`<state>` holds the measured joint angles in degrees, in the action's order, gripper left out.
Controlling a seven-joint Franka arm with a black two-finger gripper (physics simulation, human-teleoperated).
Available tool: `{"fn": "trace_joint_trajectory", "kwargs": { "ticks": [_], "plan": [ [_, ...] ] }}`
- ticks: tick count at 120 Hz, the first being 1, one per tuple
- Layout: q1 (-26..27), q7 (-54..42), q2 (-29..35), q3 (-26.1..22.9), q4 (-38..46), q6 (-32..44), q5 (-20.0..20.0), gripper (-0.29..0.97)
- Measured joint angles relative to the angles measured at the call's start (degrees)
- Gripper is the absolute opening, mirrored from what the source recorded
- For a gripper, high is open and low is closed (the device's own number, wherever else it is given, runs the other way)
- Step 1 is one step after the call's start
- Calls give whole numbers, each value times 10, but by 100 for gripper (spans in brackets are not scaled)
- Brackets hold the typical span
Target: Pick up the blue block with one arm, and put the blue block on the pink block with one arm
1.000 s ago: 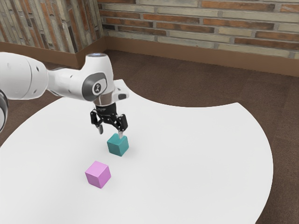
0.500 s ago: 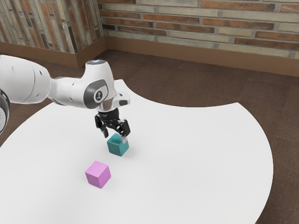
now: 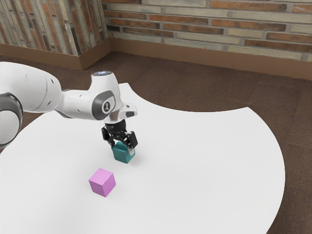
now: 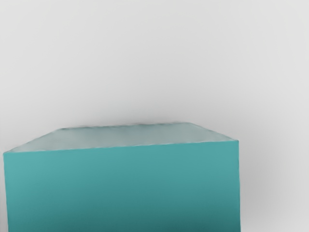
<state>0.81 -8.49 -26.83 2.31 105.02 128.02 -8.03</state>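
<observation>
The blue block [image 3: 123, 154] is a teal cube resting on the white table [image 3: 204, 165], left of the table's middle. My black gripper [image 3: 120, 145] has come down over its top. The fingers stand open on either side of the block's upper part, and I see no squeeze. In the wrist view the blue block [image 4: 123, 186] looms large, close under my hand, with bare table behind it. The pink block [image 3: 102, 182] sits on the table nearer the camera and toward the exterior view's left, about one block's width from the blue one.
The round white table has a curved cut-out edge [image 3: 146, 105] just behind my hand. Brown floor [image 3: 219, 83] and a brick wall [image 3: 204, 24] lie beyond. Open tabletop stretches toward the exterior view's right.
My hand has dropped steadily from above the blue block to straddle its top, and the wrist has turned a little. Both blocks stay where they were.
</observation>
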Motion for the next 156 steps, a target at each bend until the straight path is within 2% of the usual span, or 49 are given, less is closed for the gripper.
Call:
{"fn": "trace_joint_trajectory", "kwargs": {
  "ticks": [33, 50, 68, 80, 109, 156],
  "plan": [
    [-2, -12, -23, 2, -20, 2, 0, 68],
    [-2, -15, -12, 2, -16, 1, -3, 45],
    [-2, -13, -12, 2, -11, 2, 0, 33],
    [0, -8, 38, 1, 26, 3, 5, 28],
    [0, 26, 248, -7, 234, 4, 16, 25],
    [1, 76, 308, -11, 308, 4, 18, 25]
  ]
}}
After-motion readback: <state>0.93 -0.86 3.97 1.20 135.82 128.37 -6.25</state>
